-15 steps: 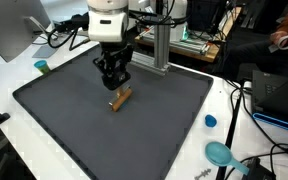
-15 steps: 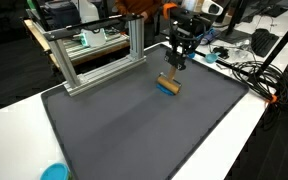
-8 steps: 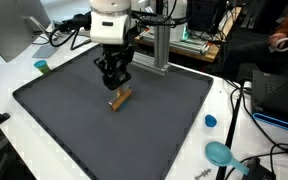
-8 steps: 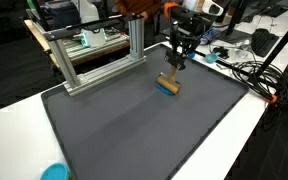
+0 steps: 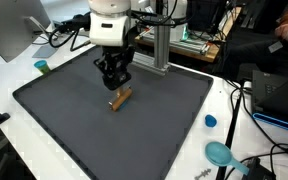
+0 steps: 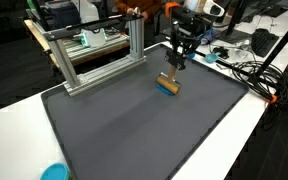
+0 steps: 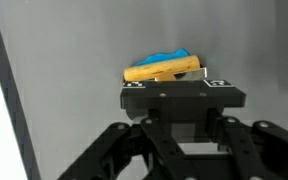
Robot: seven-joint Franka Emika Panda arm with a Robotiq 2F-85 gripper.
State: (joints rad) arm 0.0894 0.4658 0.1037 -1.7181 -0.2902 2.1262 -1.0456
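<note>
The hand is holding a wooden roller over a piece of blue dough; its fingers are closed on the roller. The roller is held over the dark mat (image 5: 64, 130) covering the tabletop.

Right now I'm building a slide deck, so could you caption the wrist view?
Claw holding a yellow roller over a piece of blue dough on the grey mat.

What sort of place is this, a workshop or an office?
Probably a robotics lab or research workroom: an aluminium frame stands beside the dark mat, loose cables trail over the white table, and a robot gripper holds a small brown roller above a piece of blue dough.
</note>
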